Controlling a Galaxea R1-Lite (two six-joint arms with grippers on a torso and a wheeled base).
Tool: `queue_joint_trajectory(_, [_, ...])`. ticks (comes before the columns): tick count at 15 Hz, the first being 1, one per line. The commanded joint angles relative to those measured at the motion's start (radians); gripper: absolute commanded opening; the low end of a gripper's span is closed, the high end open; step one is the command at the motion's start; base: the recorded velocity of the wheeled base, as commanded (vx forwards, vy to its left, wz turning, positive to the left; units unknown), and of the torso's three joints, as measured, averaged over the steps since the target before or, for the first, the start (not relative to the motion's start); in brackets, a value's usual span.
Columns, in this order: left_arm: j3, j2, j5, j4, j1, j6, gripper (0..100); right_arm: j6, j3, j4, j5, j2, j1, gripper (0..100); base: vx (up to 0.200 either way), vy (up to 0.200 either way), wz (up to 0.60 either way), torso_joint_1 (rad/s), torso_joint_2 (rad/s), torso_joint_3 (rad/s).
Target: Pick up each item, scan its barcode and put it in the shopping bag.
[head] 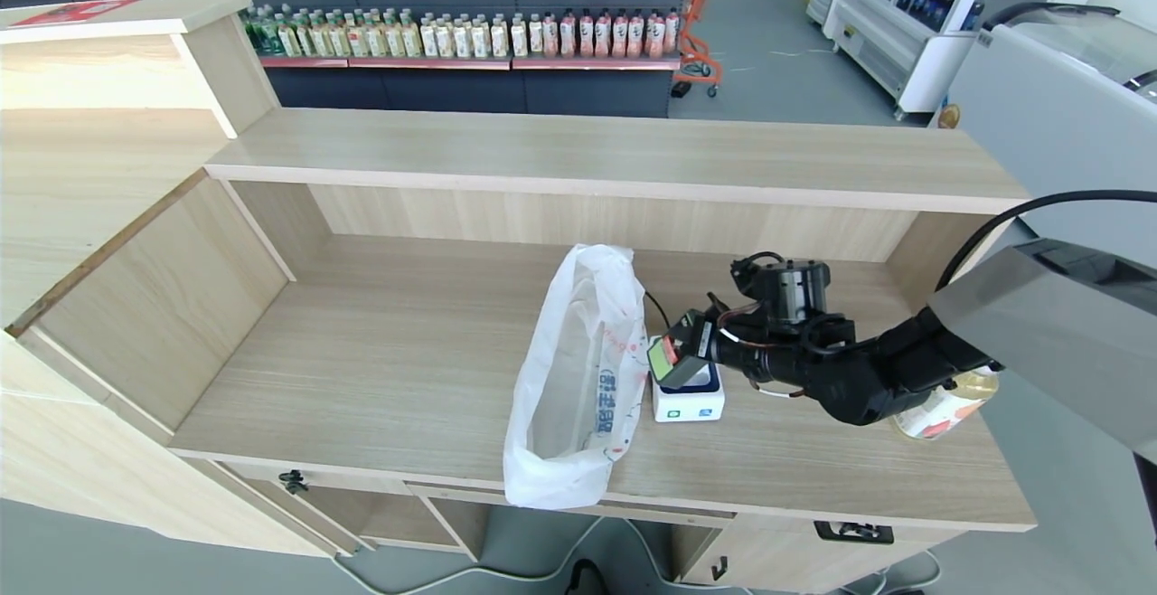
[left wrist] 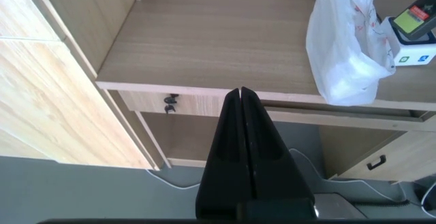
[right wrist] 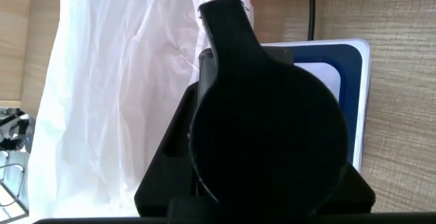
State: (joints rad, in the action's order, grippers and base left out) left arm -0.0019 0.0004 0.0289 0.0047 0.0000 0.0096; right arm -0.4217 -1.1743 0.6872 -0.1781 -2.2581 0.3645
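A white plastic shopping bag (head: 574, 378) (left wrist: 344, 40) (right wrist: 116, 94) lies open on the wooden counter (head: 380, 360). Just to its right sits a white and blue scanner (head: 689, 401) (left wrist: 415, 54) (right wrist: 344, 74). My right gripper (head: 673, 355) is shut on a small dark item with a green and red face (head: 663, 358) (left wrist: 414, 18), held directly over the scanner; in the right wrist view this item (right wrist: 266, 135) is a dark round shape. A bottle with an orange and white label (head: 945, 405) lies at the counter's right end, behind my right arm. My left gripper (left wrist: 242, 98) is shut and empty, in front of and above the counter's front edge.
The counter has a raised back ledge (head: 615, 156) and a side wall on the left (head: 163, 306). A black cable (head: 655, 306) runs behind the scanner. Drawers with a key (head: 292, 482) sit under the front edge. Store shelves of bottles (head: 470, 34) stand beyond.
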Motion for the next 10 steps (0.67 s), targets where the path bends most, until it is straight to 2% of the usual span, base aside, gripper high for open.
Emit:
queue_joint_trajectory(1, [0.000,0.000,0.000,0.000,0.000,0.000,0,0.000,-0.002,-0.003,0.000,-0.008,0.001,0,0.000,0.000,0.00,0.000,0.00,0.000])
queue_joint_trajectory(6, [0.000,0.000,0.000,0.000,0.000,0.000,0,0.031,-0.016,0.021,0.000,0.063,0.002,0,0.000,0.000,0.00,0.000,0.00,0.000])
queue_joint_trajectory(7, [0.000,0.000,0.000,0.000,0.000,0.000,0,0.081,-0.004,0.032,0.000,0.134,0.002,0,0.000,0.000,0.00,0.000,0.00,0.000])
queue_joint_trajectory(9, [0.000,0.000,0.000,0.000,0.000,0.000,0,0.327,0.039,0.038,0.012,0.264,-0.012,0,0.000,0.000,0.00,0.000,0.00,0.000])
queue_joint_trajectory(10, [0.000,0.000,0.000,0.000,0.000,0.000,0,0.411,0.047,0.038,0.055,0.288,-0.024,0,0.000,0.000,0.00,0.000,0.00,0.000])
